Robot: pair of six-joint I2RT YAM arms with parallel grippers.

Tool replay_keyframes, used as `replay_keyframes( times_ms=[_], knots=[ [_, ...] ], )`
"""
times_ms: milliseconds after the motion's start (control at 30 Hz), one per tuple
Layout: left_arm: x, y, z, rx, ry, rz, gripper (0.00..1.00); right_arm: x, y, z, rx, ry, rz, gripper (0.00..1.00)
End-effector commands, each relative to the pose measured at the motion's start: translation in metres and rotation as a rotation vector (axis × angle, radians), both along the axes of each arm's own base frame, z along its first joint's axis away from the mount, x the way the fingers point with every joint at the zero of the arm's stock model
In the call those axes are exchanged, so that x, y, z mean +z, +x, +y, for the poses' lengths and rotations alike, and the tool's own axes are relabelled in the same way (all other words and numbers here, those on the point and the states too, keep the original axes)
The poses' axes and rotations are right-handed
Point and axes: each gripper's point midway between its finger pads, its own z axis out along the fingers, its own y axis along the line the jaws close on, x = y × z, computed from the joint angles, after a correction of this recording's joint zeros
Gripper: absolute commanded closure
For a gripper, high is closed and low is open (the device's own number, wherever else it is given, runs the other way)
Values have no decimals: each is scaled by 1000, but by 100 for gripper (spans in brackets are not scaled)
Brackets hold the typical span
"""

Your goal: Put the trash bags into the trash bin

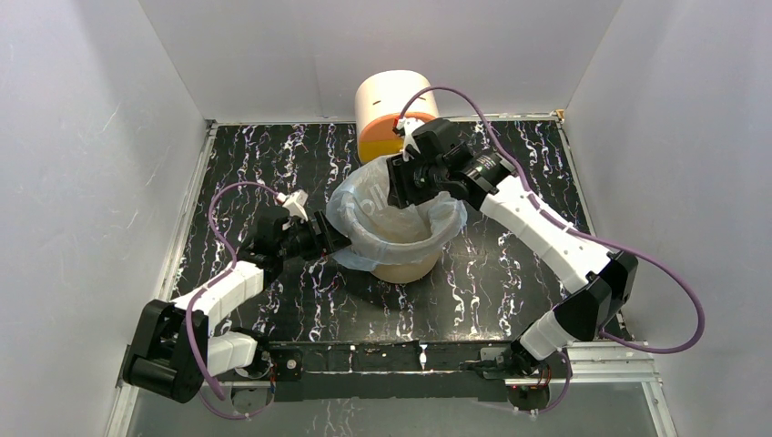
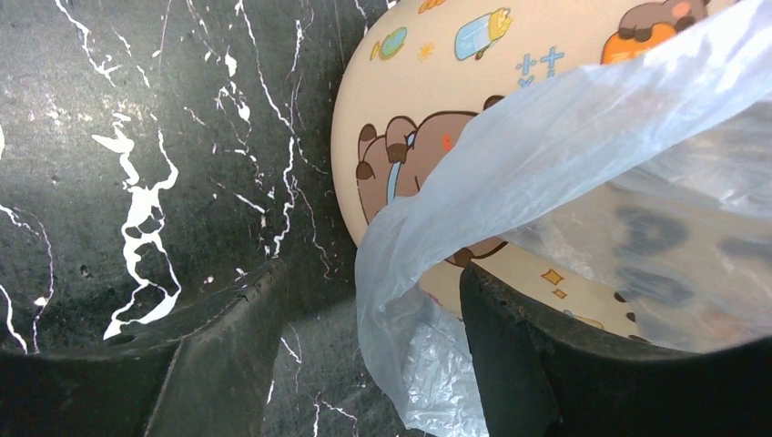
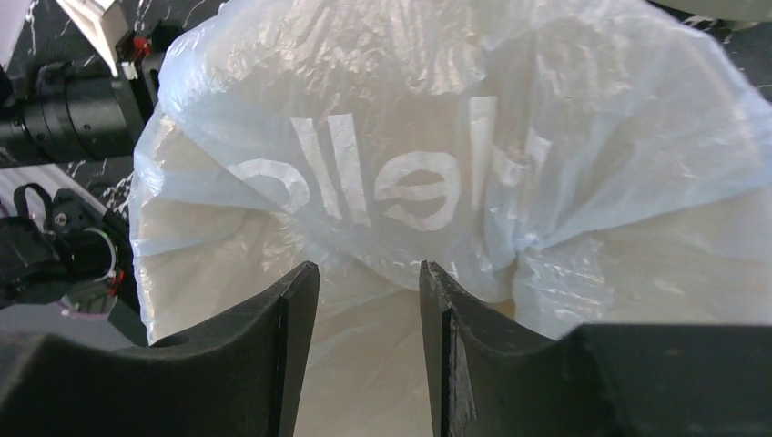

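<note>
The pale-blue trash bag (image 1: 364, 208) sits in the mouth of the beige trash bin (image 1: 407, 269), its film folded out over the rim. My left gripper (image 1: 333, 239) is open at the bin's left side. In the left wrist view the bag's hanging edge (image 2: 428, 319) drops between the open jaws, beside the printed bin wall (image 2: 428, 109). My right gripper (image 1: 407, 185) is open above the bin's back rim. In the right wrist view its gripper (image 3: 369, 273) is over the bag's lined inside, below the white lettering (image 3: 410, 177).
A cream cylinder with an orange front (image 1: 393, 114) stands just behind the bin, close to my right wrist. The black marbled tabletop (image 1: 510, 264) is walled by white panels on three sides. My left arm shows in the right wrist view (image 3: 73, 109).
</note>
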Motion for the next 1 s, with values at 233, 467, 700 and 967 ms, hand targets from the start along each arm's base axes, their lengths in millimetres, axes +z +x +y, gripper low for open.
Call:
replay_keyframes(
  times_ms=[233,467,700,967],
  knots=[
    [30,25,11,9,-51,-113,34,-36,0,13,113,-48,29,41],
    [17,21,-3,-81,-115,-87,35,-71,4,27,160,-64,46,37],
    [18,14,-14,-166,-179,-96,35,-103,15,27,94,-106,59,34],
    [-10,19,-4,-110,-89,-13,45,-101,10,16,68,-176,89,28]
  ],
)
